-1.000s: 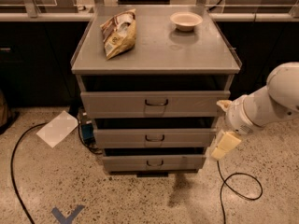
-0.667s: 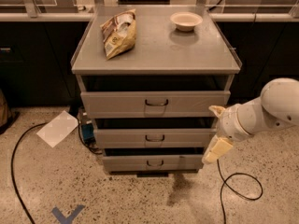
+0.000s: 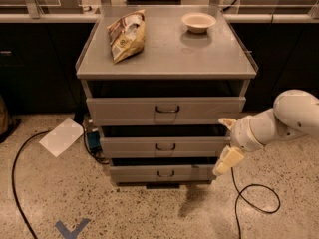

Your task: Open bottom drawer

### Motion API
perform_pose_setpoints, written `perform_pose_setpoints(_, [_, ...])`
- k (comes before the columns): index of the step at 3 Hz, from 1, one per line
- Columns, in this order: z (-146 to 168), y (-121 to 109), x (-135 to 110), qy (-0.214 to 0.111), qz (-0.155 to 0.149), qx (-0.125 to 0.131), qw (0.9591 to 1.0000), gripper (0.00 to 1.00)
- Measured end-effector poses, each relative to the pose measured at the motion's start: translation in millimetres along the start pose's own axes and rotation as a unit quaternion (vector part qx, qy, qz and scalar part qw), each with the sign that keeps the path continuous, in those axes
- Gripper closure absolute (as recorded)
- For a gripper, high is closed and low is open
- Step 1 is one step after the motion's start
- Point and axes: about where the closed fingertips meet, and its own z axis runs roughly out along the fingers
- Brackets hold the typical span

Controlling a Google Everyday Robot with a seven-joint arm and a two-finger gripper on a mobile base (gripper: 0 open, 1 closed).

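Note:
The grey metal cabinet (image 3: 167, 59) has three drawers stacked in front. The bottom drawer (image 3: 134, 174) is the narrowest and shortest, with a small dark wire handle (image 3: 165, 173) at its centre; its front sits pushed in under the middle drawer (image 3: 129, 147). The top drawer (image 3: 124, 110) is the widest. My gripper (image 3: 225, 142) is at the cabinet's right front corner, level with the middle drawer, its cream fingers (image 3: 228, 160) spread apart and holding nothing. It is right of and slightly above the bottom drawer's front, apart from the handle.
A snack bag (image 3: 127, 35) and a white bowl (image 3: 199, 22) lie on the cabinet top. A white sheet of paper (image 3: 62, 137) and a black cable (image 3: 20, 183) lie on the floor at left. Another cable (image 3: 251, 198) loops at right. Blue tape (image 3: 71, 229) marks the floor.
My arm and gripper have shifted left and a little down, closer to the cabinet's right front corner. The drawers have not moved.

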Motion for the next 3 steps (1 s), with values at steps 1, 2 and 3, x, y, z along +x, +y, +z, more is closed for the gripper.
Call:
perform_pose_setpoints(1, [-0.3, 0.4, 0.0, 0.001, 0.001, -0.002, 1.0000, 0.00])
perform_pose_setpoints(2, [12.8, 9.2, 6.7, -0.008, 0.004, -0.009, 0.9999, 0.00])
perform_pose_setpoints(3, [47.3, 27.1, 19.0, -0.009, 0.001, -0.026, 0.9996, 0.00])
